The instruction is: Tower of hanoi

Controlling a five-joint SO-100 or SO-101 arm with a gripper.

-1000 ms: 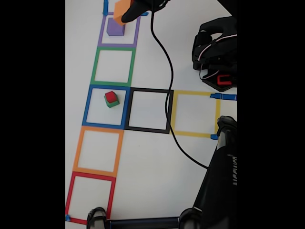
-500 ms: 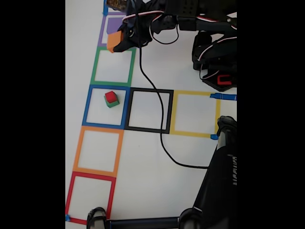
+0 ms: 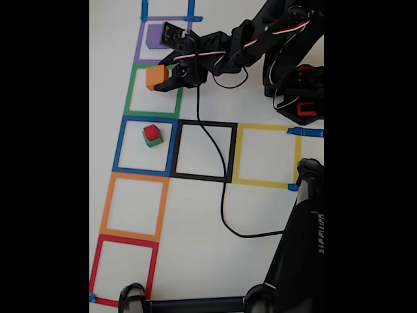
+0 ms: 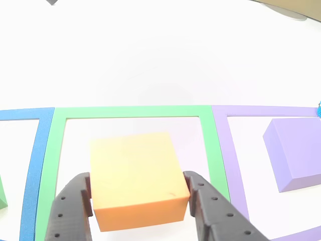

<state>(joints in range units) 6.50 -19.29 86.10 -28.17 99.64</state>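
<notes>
On white table (image 3: 195, 215), taped colour squares, gripper (image 4: 138, 201) fingers pinching orange cube (image 4: 135, 181) over green outline (image 3: 155, 91).

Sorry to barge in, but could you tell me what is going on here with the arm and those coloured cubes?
The arm's gripper has its jaws closed on the orange cube, holding it over the green tape square. The purple cube sits alone in the purple tape square next to it. In the fixed view, the red cube rests on the green cube inside the blue tape square.
</notes>
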